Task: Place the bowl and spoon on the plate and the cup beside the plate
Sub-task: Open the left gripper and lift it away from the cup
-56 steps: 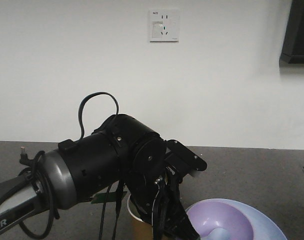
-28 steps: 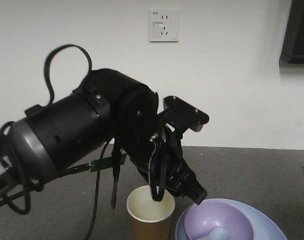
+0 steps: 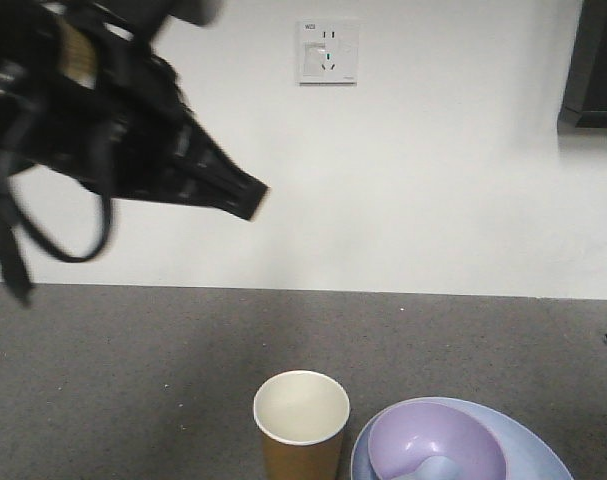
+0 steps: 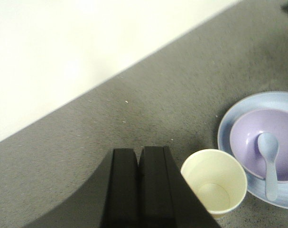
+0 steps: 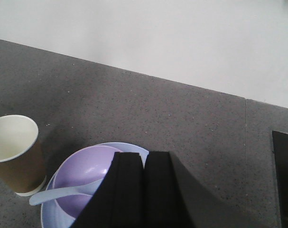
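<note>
From the front, the left tool (image 3: 245, 197) hangs high at the upper left, blurred and well above the grey table (image 3: 133, 360); its tip looks narrow, but from here I can't tell how the jaws stand. Down at the bottom edge the cup (image 3: 301, 420) stands upright, just beside the plate (image 3: 543, 450) on its left. The bowl (image 3: 438, 445) sits in the plate, and only a pale bit of the spoon (image 3: 435, 470) shows inside it. A wall socket (image 3: 328, 51) is up on the white wall. The right tool isn't seen in this view.

The left wrist view settles it: the two dark fingers (image 4: 153, 185) of the left tool (image 4: 139, 156) lie pressed together with nothing between them. Past them the cup (image 4: 214, 183) shows its white inside, close against the plate (image 4: 229, 123) rim, though I can't tell if they touch. Here the whole spoon (image 4: 270, 161) is plain, scoop in the bowl (image 4: 250, 137), handle reaching over the bowl's rim towards the plate's edge.

The right wrist view shows the right tool (image 5: 144, 159) with its fingers (image 5: 129, 190) together too, holding nothing, above the bowl (image 5: 79, 180) and plate (image 5: 129, 147). The spoon (image 5: 63, 192) handle points towards the cup (image 5: 15, 154), whose white base band shows only here
</note>
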